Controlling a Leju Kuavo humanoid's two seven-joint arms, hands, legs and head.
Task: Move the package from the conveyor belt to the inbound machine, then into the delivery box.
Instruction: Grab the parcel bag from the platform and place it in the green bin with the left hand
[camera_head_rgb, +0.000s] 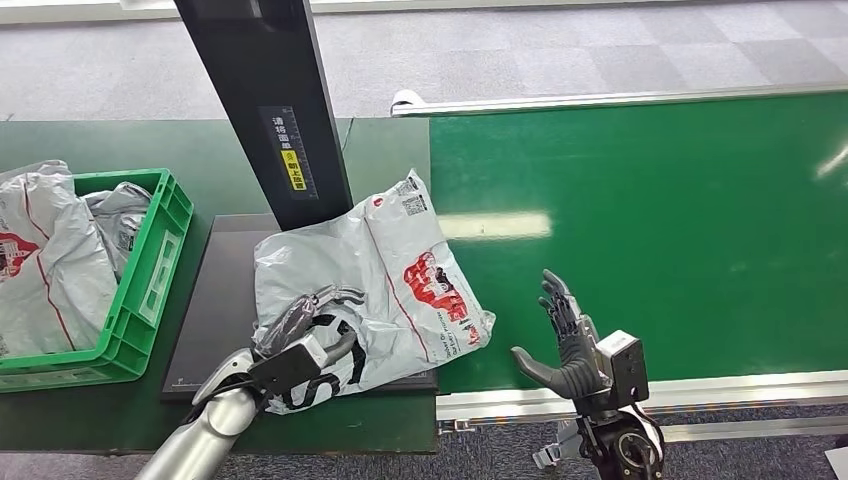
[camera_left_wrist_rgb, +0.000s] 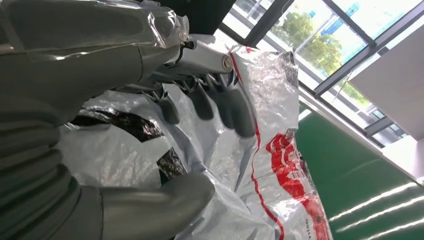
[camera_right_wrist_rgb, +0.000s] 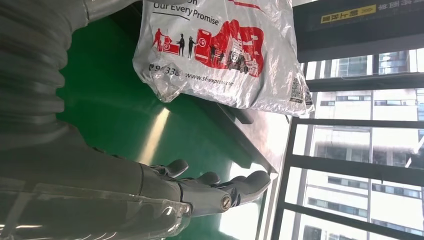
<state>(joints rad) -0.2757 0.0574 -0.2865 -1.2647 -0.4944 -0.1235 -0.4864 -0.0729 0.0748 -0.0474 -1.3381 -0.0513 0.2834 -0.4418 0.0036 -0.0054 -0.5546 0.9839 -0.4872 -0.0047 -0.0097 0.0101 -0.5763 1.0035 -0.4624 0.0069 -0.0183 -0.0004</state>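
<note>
While the left hand (camera_head_rgb: 300, 345) grips the crinkled white plastic courier package (camera_head_rgb: 385, 275) lying on the dark flat inbound machine platform (camera_head_rgb: 215, 310), the right hand (camera_head_rgb: 570, 340) hovers spread and empty over the green conveyor belt (camera_head_rgb: 650, 220); judging by this, only the transfer into the green plastic delivery box (camera_head_rgb: 150, 270) remains.

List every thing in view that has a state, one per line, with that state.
Package: lying on the inbound machine's black platform, one corner overhanging the conveyor belt.
Left hand: fingers on the package.
Right hand: open, holding nothing, over the belt.
Green crate: holding grey packages.
</note>
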